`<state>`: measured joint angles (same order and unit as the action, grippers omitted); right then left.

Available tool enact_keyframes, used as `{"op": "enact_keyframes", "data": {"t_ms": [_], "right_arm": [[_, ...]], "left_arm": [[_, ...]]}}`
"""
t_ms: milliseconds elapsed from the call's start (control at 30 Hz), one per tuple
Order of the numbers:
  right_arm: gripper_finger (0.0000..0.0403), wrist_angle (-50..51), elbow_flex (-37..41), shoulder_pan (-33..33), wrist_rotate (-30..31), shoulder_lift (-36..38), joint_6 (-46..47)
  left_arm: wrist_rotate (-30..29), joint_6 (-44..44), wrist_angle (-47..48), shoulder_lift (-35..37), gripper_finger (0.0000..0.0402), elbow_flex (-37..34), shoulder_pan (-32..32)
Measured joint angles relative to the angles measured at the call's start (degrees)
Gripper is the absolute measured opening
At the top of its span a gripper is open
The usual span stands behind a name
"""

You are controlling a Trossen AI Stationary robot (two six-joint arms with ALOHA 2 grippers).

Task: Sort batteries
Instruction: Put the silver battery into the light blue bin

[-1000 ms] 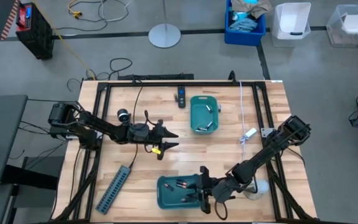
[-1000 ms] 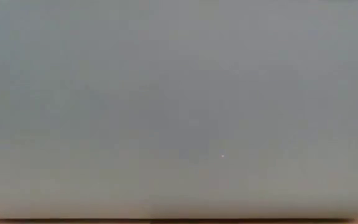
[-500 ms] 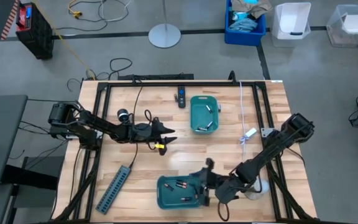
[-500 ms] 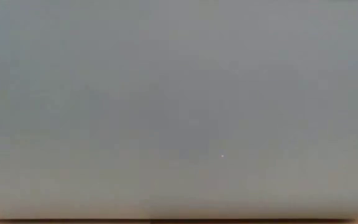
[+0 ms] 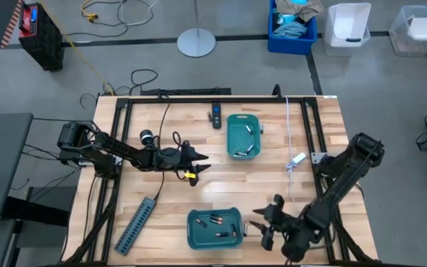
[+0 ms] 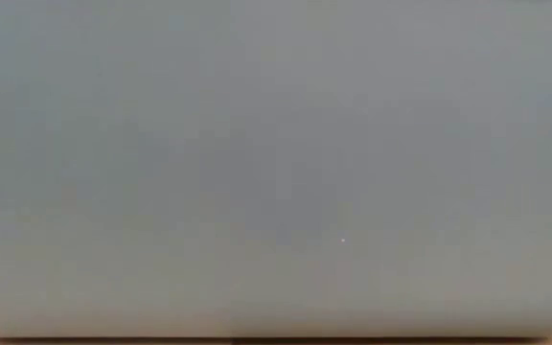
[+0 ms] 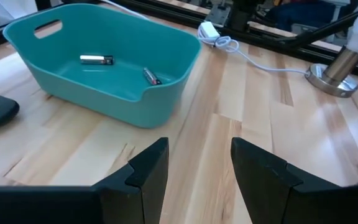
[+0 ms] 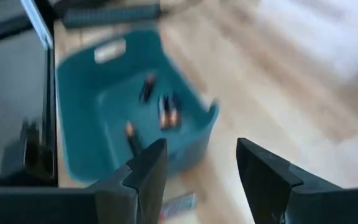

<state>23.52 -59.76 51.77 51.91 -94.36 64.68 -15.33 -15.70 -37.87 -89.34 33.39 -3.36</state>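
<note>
Two teal bins sit on the wooden table. The far bin (image 5: 245, 136) (image 7: 123, 93) holds a few batteries (image 7: 96, 60). The near bin (image 5: 213, 228) (image 8: 86, 130) holds several batteries (image 8: 165, 112). One more battery (image 8: 178, 202) lies on the table beside the near bin's right wall. My left gripper (image 5: 202, 167) (image 7: 197, 146) is open and hovers over bare wood left of the far bin. My right gripper (image 5: 264, 222) (image 8: 201, 152) is open, just right of the near bin. The low view shows only flat grey.
A grey power strip (image 5: 136, 225) lies near the table's left near corner, and a black remote (image 5: 216, 113) sits at the far edge beside the far bin. A white cable with a plug (image 5: 295, 159) runs down the right side. Black frame rails (image 5: 117, 148) border the table.
My right gripper has drawn back from over the near bin's right end toward the table's right edge, and its arm has swung outward. The bins and the batteries in them have stayed put.
</note>
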Motion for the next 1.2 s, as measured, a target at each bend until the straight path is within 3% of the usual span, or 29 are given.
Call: {"op": "enact_keyframes", "data": {"t_ms": [200, 433, 833, 1200], "right_arm": [[0.0207, -0.99, 0.04, 0.59, -5.09, -4.95, 6.53], [0.0207, -6.45, 0.02, -0.37, -11.47, -9.28, 7.13], [0.0207, -3.28, -5.76, -2.43, -14.57, -15.60, 8.55], [0.0207, 0.11, -6.34, -3.20, -17.50, -16.77, 14.62]], "left_arm": [[0.00, -0.01, -0.07, 0.00, 0.0169, 0.00, 0.00], [-0.02, -0.02, -0.07, 0.00, 0.0169, 0.00, 0.00], [-0.02, 0.00, -0.08, 0.00, 0.0169, 0.00, -0.03], [0.00, 0.04, -0.07, 0.00, 0.0169, 0.00, -0.15]]}}
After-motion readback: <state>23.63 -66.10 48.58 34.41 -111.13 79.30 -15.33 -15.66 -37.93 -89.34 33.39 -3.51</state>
